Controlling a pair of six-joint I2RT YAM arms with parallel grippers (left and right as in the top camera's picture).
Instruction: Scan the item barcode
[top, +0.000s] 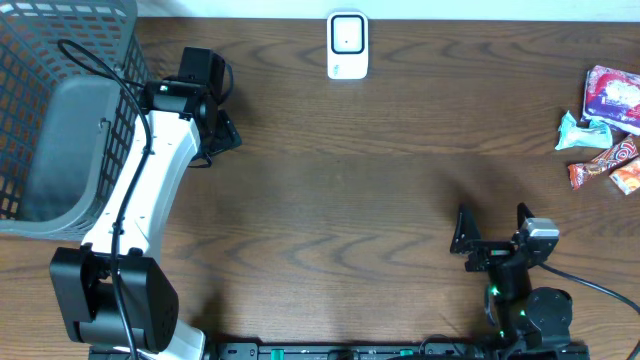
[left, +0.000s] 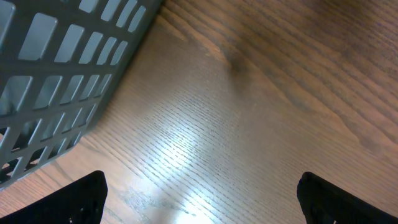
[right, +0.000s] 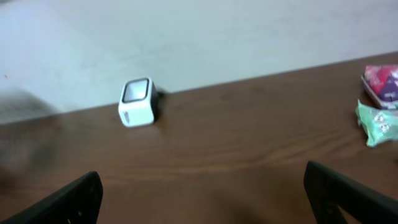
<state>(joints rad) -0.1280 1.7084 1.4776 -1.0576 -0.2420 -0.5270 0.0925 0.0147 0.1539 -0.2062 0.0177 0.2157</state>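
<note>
Several snack packets lie at the table's right edge: a pink-red packet (top: 612, 93) (right: 384, 81), a teal one (top: 579, 131) (right: 375, 123) and two orange-red bars (top: 606, 160). No barcode can be made out on them. The white scanner (top: 347, 45) (right: 137, 101) stands at the back centre. My left gripper (top: 218, 140) (left: 202, 202) hovers open over bare wood beside the basket, holding nothing. Open and empty too, my right gripper (top: 493, 225) (right: 205, 199) sits near the front right, facing the scanner, well short of the packets.
A grey plastic basket (top: 60, 110) (left: 62, 62) fills the left end of the table, close to my left gripper. The white left arm (top: 140, 200) stretches from the front left toward it. A pale wall lies behind the table's far edge.
</note>
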